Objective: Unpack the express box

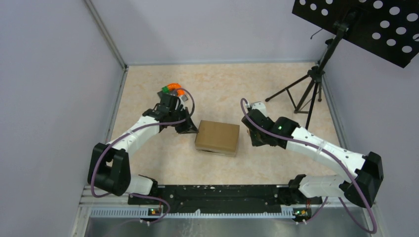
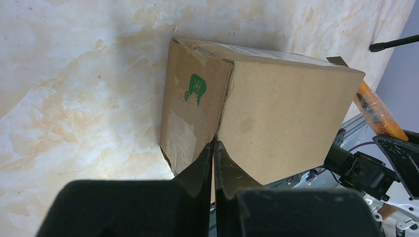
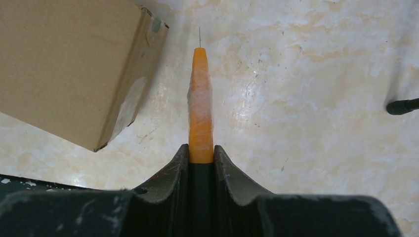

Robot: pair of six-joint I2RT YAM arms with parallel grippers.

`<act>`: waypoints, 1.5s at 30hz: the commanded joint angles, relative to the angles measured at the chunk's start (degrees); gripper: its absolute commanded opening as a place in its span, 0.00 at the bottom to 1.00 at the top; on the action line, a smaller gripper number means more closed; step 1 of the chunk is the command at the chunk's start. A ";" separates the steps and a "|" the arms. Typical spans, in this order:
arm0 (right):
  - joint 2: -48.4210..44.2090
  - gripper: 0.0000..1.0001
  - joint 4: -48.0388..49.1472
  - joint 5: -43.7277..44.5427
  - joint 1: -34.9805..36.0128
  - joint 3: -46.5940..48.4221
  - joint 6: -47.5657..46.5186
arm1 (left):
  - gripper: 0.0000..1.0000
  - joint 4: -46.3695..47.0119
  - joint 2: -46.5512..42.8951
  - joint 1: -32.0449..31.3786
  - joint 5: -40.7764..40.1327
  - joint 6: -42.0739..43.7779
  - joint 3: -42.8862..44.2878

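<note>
The express box (image 1: 217,137) is a closed brown carton lying flat at the table's middle. My left gripper (image 1: 190,127) is shut and empty, its tips against the box's left corner edge; in the left wrist view (image 2: 213,144) they touch the box (image 2: 281,113) between the taped end with a green logo and the plain top. My right gripper (image 1: 251,133) sits just right of the box. In the right wrist view it (image 3: 201,148) is shut on an orange pointed tool (image 3: 200,103) that points at the table beside the box (image 3: 64,64). The tool also shows in the left wrist view (image 2: 373,111).
A black tripod stand (image 1: 309,89) stands at the back right under a black perforated panel (image 1: 365,24); one foot shows in the right wrist view (image 3: 402,106). Grey walls close the left, back and right. A black rail (image 1: 222,192) runs along the near edge.
</note>
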 commanded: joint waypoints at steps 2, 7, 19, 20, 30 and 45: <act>-1.95 0.00 1.45 -0.03 -0.65 -0.06 0.73 | 0.06 -6.94 3.93 1.59 -14.44 4.33 -5.19; -1.96 0.00 2.35 -0.99 -0.65 -0.06 0.68 | 0.06 -6.72 4.04 1.72 -14.14 4.40 -5.51; -1.96 0.00 3.40 -4.05 -0.59 -1.63 1.81 | 0.06 -6.20 4.43 2.06 -14.00 4.65 -6.36; -2.07 0.00 3.58 -4.69 -0.65 -2.09 2.08 | 0.06 -6.12 4.50 2.06 -13.99 4.66 -6.42; -4.89 0.00 8.87 -12.34 -0.66 -7.03 6.39 | 0.06 -5.34 5.22 2.24 -13.39 4.84 -6.99; -6.62 0.00 11.28 -13.89 -0.71 -10.65 11.75 | 0.06 -4.79 5.79 2.73 -13.37 5.43 -8.28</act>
